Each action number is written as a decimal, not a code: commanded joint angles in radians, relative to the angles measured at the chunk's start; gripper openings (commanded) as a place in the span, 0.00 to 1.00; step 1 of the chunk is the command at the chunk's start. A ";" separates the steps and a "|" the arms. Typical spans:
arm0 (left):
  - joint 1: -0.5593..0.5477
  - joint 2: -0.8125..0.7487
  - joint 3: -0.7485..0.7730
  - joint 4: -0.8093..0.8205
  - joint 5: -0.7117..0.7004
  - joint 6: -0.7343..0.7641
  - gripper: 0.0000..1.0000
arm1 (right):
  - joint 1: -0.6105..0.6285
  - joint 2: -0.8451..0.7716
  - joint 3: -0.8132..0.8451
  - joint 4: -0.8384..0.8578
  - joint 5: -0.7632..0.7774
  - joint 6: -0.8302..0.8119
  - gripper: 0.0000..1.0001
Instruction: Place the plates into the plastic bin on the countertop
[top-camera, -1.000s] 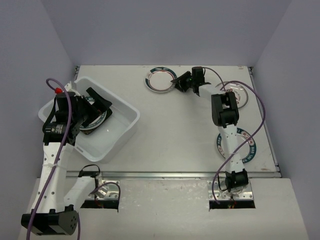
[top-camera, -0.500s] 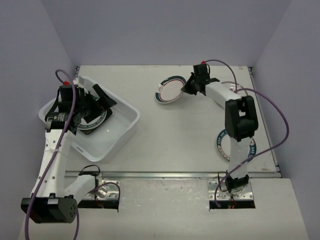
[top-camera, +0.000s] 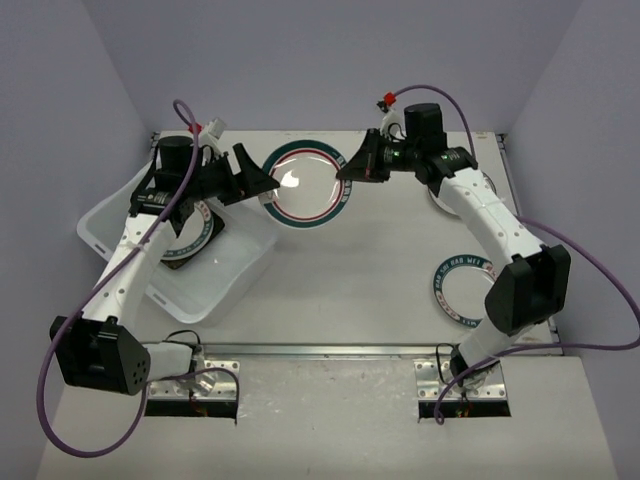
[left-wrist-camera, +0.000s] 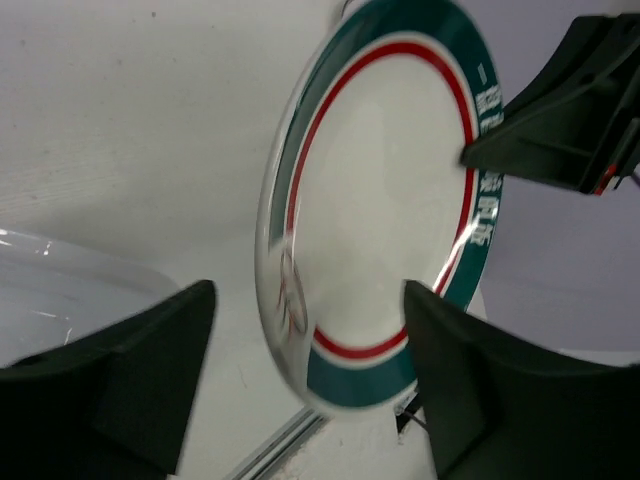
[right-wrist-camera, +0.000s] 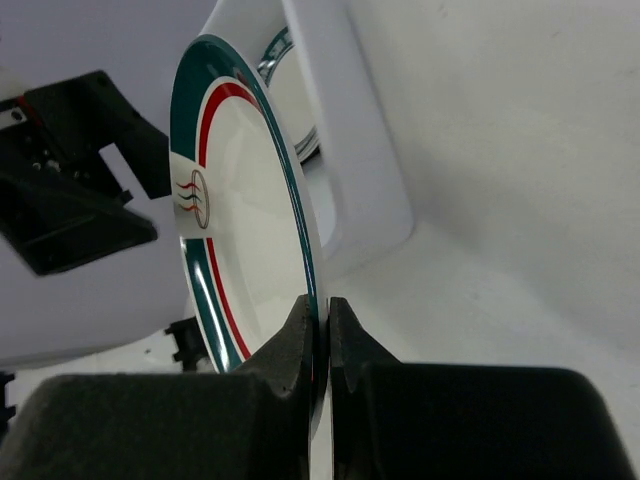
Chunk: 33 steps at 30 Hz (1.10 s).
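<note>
Our right gripper (top-camera: 348, 167) pinches a round white teal-rimmed plate (top-camera: 305, 185) by its edge; our left gripper (top-camera: 252, 180) stands wide around the opposite edge, near the white translucent plastic bin (top-camera: 215, 290).

Bright, even, diffuse light falls from above; shadows on the countertop (top-camera: 350, 270) are faint and soft-edged; a small white glare spot sits on the raised plate (top-camera: 305, 185) in the top view; in the left wrist view the plate's lower rim smears with motion blur, and the fingers (left-wrist-camera: 110, 390) of the left gripper (left-wrist-camera: 307, 300) are dark, soft masses; the right gripper (right-wrist-camera: 322, 310) looms near-black and unfocused, the plate's rim fairly sharp.
</note>
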<state>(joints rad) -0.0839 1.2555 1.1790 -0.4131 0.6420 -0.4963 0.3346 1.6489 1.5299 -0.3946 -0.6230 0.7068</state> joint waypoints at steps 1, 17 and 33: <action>-0.005 -0.002 0.054 0.074 0.031 0.022 0.51 | 0.035 -0.044 -0.029 0.156 -0.212 0.129 0.00; 0.475 -0.154 0.087 -0.315 -0.666 -0.203 0.00 | -0.014 -0.190 -0.237 -0.167 0.288 -0.006 0.99; 0.582 0.072 -0.036 -0.151 -0.786 -0.214 0.01 | -0.101 -0.376 -0.404 -0.161 0.243 -0.059 0.99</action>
<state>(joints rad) 0.4866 1.2736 1.1438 -0.7119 -0.2106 -0.6861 0.2376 1.3044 1.1271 -0.5671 -0.3858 0.6820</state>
